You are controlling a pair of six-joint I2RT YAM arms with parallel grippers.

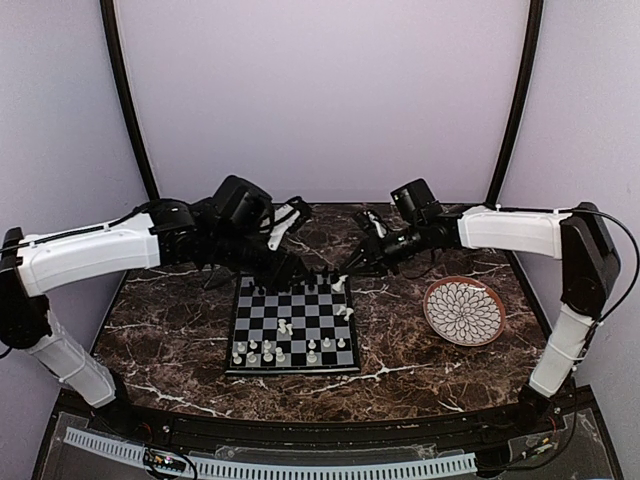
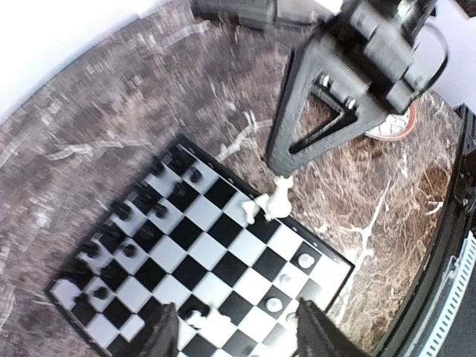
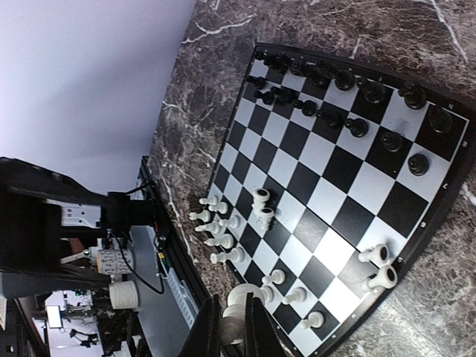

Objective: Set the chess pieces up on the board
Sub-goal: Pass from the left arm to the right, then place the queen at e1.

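1. A small black-and-grey chessboard point(image 1: 292, 371) lies on a dark marble table point(image 1: 170, 340), between the two arms. A round petal-patterned plate point(image 1: 464, 311) sits apart on its right.
2. Black chessmen point(image 3: 343, 98) stand along the board's two far rows.
3. Cream-white chessmen point(image 1: 268, 352) crowd the near rows unevenly. A few are loose at mid-board and near the right edge.
4. The left gripper point(image 2: 236, 338) hovers over the board. Its fingers are spread wide with nothing grasped.
5. The right gripper point(image 3: 236, 331) is clenched on one white piece point(image 2: 277, 199), by the board's right-hand edge.
6. That piece seems to hang well above the surface. Its type is too small to tell.
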